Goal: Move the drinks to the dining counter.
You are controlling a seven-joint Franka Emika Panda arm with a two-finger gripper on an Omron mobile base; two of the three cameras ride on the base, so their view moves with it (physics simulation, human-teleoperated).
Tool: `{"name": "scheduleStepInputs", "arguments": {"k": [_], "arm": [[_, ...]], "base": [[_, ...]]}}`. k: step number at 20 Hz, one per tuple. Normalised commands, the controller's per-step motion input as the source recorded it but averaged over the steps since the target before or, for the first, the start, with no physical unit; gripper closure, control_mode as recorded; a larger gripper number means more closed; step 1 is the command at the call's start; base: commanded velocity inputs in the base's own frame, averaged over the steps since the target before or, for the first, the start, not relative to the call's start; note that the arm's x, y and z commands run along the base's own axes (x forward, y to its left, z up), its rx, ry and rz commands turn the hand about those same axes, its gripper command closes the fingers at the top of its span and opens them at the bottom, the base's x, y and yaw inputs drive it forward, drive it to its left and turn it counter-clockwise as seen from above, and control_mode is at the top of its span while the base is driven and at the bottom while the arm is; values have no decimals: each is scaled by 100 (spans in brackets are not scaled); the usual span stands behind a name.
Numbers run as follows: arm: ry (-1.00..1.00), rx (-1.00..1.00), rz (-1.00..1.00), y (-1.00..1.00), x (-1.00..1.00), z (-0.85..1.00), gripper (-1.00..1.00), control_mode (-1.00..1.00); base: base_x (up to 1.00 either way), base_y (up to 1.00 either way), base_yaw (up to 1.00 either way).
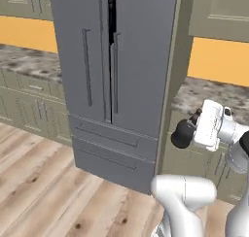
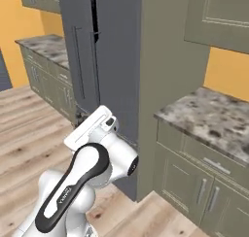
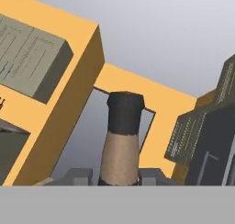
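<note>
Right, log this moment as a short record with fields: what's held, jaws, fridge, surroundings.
held: bottle, black cap and tan neck rising between the fingertips in the hand view
gripper: jaws shut on the bottle
fridge: grey, one upper door slightly ajar
worktop: speckled, right of the fridge
floor: wood planks

1. Light was even and bright across all three rendered views, with no visible lamp or window as its source.
2. Shadows were faint; only the gap between the refrigerator (image 1: 116, 61) doors read as deep black.
3. No glare or bright reflections appeared on the speckled worktop (image 2: 214, 117) or the wooden floor (image 1: 39, 187).
4. Edges looked soft and slightly blocky, as at low resolution.
5. In the hand view, straight lines tilted steeply, yet no bending showed at the borders.
</note>
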Motion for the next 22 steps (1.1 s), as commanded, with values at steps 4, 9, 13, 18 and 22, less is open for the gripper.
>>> {"name": "scheduleStepInputs", "arguments": {"k": [4, 9, 13, 18, 22], "arm": [[0, 0, 0, 0, 0, 0, 100, 100], [0, 0, 0, 0, 0, 0, 100, 100], [0, 0, 0, 0, 0, 0, 100, 100], [0, 0, 0, 0, 0, 0, 100, 100], [0, 0, 0, 0, 0, 0, 100, 100]], "base": [[-13, 0, 58], [-13, 0, 56], [-17, 0, 53], [-18, 0, 49], [-17, 0, 47]]}}
